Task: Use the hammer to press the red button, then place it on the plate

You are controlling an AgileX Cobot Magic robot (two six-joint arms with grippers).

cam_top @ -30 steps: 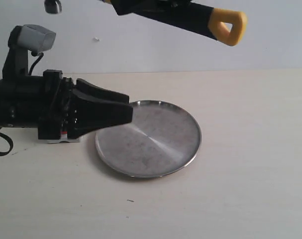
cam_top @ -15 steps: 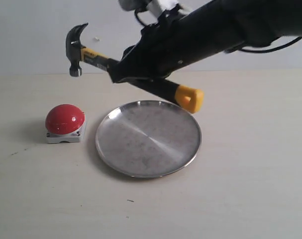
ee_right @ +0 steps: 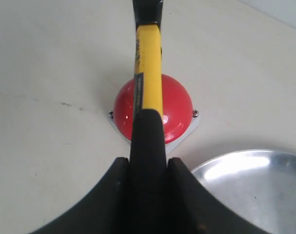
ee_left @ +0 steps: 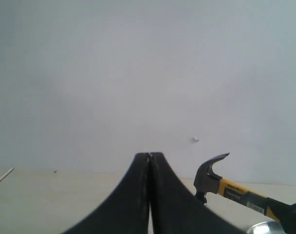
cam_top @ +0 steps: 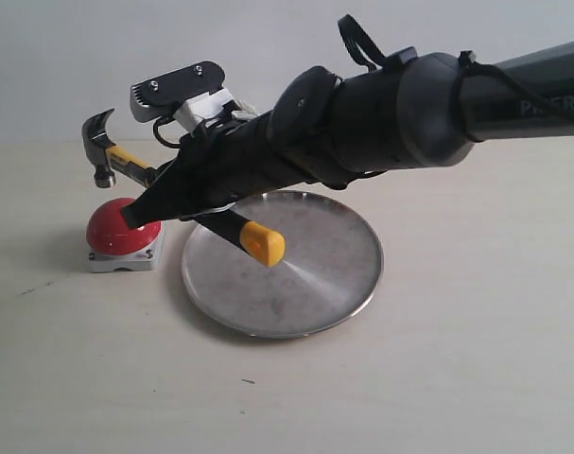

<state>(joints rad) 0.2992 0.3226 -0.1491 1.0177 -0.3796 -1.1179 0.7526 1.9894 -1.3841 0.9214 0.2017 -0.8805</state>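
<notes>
My right gripper [cam_top: 152, 203] reaches across from the right and is shut on the black grip of the hammer [cam_top: 126, 163]. The dark head [cam_top: 100, 144] hangs just over the red button [cam_top: 109, 234]; I cannot tell whether they touch. The yellow looped end [cam_top: 262, 243] hangs over the silver plate [cam_top: 315, 274]. In the right wrist view the right gripper [ee_right: 148, 163] clamps the hammer's handle [ee_right: 148, 63], which runs over the red button [ee_right: 174, 105], with the plate [ee_right: 245, 185] beside it. My left gripper [ee_left: 149, 157] is shut and empty, and its view catches the hammer [ee_left: 212, 176].
The button's light-grey base [cam_top: 116, 261] sits on the pale table [cam_top: 457, 378], just left of the plate. The bulky right arm [cam_top: 400, 113] spans the scene above the plate's far rim. A white wall [cam_top: 60, 57] stands behind the table.
The right arm has swung down and leftward with the hammer, bringing the head from high above the table to just over the button. The left gripper left the exterior view earlier.
</notes>
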